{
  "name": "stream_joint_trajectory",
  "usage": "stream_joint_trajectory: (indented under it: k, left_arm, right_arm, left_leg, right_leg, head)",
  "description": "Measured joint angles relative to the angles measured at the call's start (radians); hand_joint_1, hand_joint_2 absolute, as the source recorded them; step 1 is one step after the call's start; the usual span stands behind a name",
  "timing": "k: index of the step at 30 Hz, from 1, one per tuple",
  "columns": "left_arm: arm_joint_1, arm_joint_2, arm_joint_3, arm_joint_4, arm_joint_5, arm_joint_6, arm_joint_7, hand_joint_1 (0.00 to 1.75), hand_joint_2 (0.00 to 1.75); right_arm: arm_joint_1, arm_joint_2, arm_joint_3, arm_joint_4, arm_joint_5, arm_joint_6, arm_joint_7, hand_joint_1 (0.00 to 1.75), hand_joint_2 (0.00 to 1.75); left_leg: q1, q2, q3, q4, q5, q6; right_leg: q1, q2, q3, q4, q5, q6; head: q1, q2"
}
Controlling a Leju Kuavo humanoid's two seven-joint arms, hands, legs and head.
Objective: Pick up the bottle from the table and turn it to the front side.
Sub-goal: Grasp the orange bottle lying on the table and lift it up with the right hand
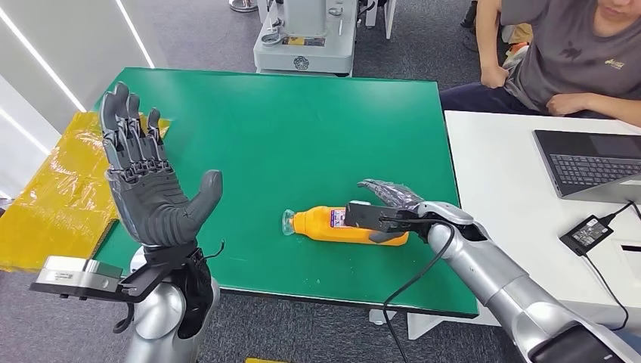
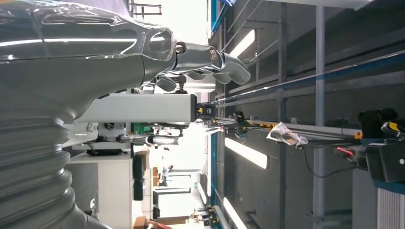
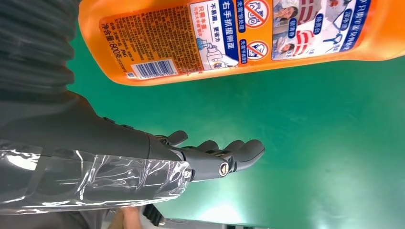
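An orange bottle lies on its side on the green table, cap end pointing left. Its back label with a barcode faces up in the right wrist view. My right hand reaches over the bottle's base end, with fingers on the far side and thumb on the near side. In the right wrist view the fingers are stretched out above the table, with a gap between them and the bottle. My left hand is raised off the table's left front corner, palm facing me and fingers spread, holding nothing; its fingers point at the ceiling.
A white table to the right carries a laptop and a power adapter with cables. A person sits behind it. Yellow bags lie at the left. A grey machine base stands behind the green table.
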Motion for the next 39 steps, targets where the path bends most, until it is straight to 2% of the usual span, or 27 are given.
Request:
stream_joint_trajectory:
  k: [13,39]
  left_arm:
    - [-0.009,0.001,0.000,0.000,0.022,0.022,0.016,0.00,1.75]
    - [-0.010,0.001,0.000,0.000,0.042,0.027,0.015,0.00,1.75]
  right_arm:
    - [-0.041,0.033,0.034,0.093,-0.013,-0.020,0.009,0.00,1.75]
    - [-0.017,0.051,0.053,0.156,-0.026,-0.025,0.006,0.00,1.75]
  left_leg:
    - [0.000,0.000,0.000,0.000,0.000,0.000]
    - [0.000,0.000,0.000,0.000,0.000,0.000]
  right_leg:
    - [0.000,0.000,0.000,0.000,0.000,0.000]
    - [0.000,0.000,0.000,0.000,0.000,0.000]
  head:
    - [0.000,0.000]
    - [0.000,0.000]
